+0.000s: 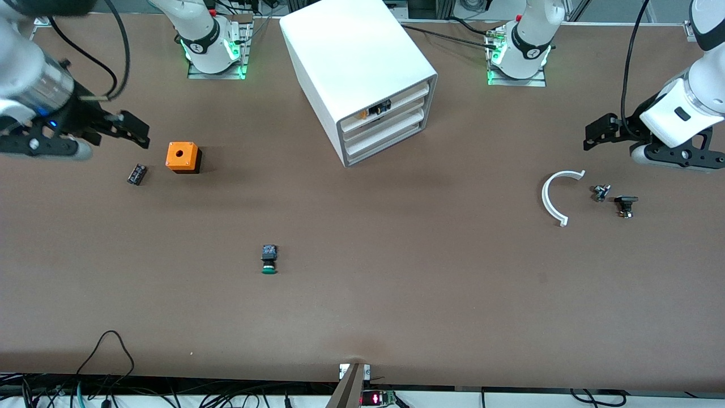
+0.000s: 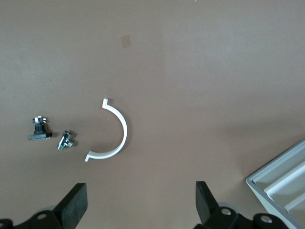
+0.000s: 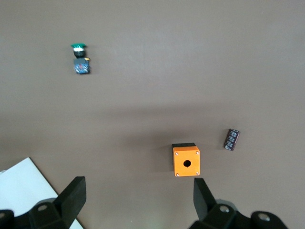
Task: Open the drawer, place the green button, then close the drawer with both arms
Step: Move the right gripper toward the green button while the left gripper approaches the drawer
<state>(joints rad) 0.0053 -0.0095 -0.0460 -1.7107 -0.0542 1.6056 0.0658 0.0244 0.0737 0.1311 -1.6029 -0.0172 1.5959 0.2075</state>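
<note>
Two grippers hang over the tabletop (image 1: pixel 396 294), both with fingers spread wide and empty. At the frame's left edge the right gripper (image 1: pixel 133 129) is up beside the orange cube (image 1: pixel 182 157) and the small black part (image 1: pixel 136 174). At the right edge the left gripper (image 1: pixel 597 133) is over bare tabletop above the white arc (image 1: pixel 552 198) and two small fittings (image 1: pixel 601 192). Upper centre stands the cabinet (image 1: pixel 357 62), its middle drawer (image 1: pixel 385 125) shut. Lower, centre-left, the button (image 1: pixel 269 259) lies on its side, well apart from everything.
</note>
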